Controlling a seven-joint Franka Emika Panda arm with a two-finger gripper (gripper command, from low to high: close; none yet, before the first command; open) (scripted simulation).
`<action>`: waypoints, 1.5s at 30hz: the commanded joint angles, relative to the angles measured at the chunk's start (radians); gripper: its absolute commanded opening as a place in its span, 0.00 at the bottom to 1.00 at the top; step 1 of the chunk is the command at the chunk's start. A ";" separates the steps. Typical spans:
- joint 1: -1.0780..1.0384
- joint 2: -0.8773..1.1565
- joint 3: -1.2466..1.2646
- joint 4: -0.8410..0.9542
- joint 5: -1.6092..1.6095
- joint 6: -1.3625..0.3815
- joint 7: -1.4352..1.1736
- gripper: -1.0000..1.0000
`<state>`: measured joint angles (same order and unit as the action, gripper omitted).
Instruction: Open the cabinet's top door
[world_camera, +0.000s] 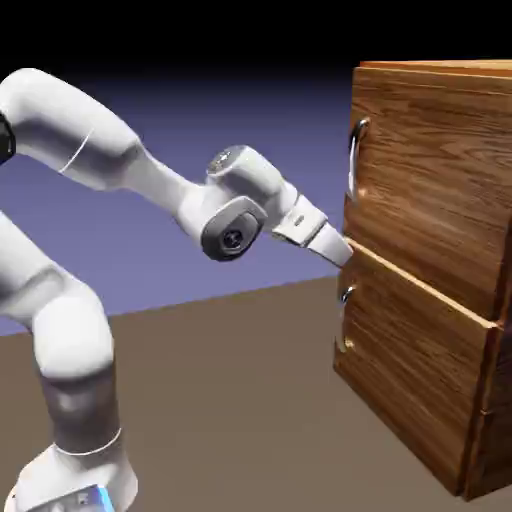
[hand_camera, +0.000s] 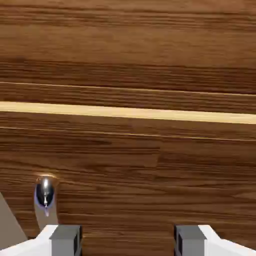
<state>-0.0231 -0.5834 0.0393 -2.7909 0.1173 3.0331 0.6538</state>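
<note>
Noting first a container at the exterior view's right: seeing the cabinet (world_camera: 425, 270), tall and boxy, of brown grained wood, standing upright and running out past the right edge of that view. Finding the interior hidden behind two stacked fronts. Seeing the top door (world_camera: 430, 170) above, facing toward the arm's side, and the lower front (world_camera: 410, 360) beneath, with a pale strip (world_camera: 425, 284) along the lower front's top edge. Reading the top door's wood grain as running across the panel. Finding the upper handle (world_camera: 355, 160), curved and silver, near the top door's left edge in the exterior view, its long axis pointing up and down. Finding the lower handle (world_camera: 346, 318) near the lower front's left edge, also standing roughly upright. Watching the white arm (world_camera: 170, 195) reaching across from the exterior view's left, and seeing the gripper (world_camera: 345, 258) slanting down toward the cabinet, below the upper handle and near the lower front's top left corner; not being able to tell touching from just beside. Seeing in the hand view the fingertips (hand_camera: 66, 240) standing apart, holding nothing, with wood showing between. Seeing the pale strip crossing that view above the fingertips, and a rounded silver handle end nearer its left edge.
</note>
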 joint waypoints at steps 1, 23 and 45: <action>-0.013 -0.005 0.015 0.007 0.044 -0.001 -0.032 0.50; -0.299 -0.114 0.335 0.163 1.000 -0.033 -0.744 0.50; -0.585 -0.223 0.656 0.319 1.957 -0.065 -1.455 0.50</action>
<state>-0.6080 -0.8065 0.6949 -2.4715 2.0747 2.9677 -0.8016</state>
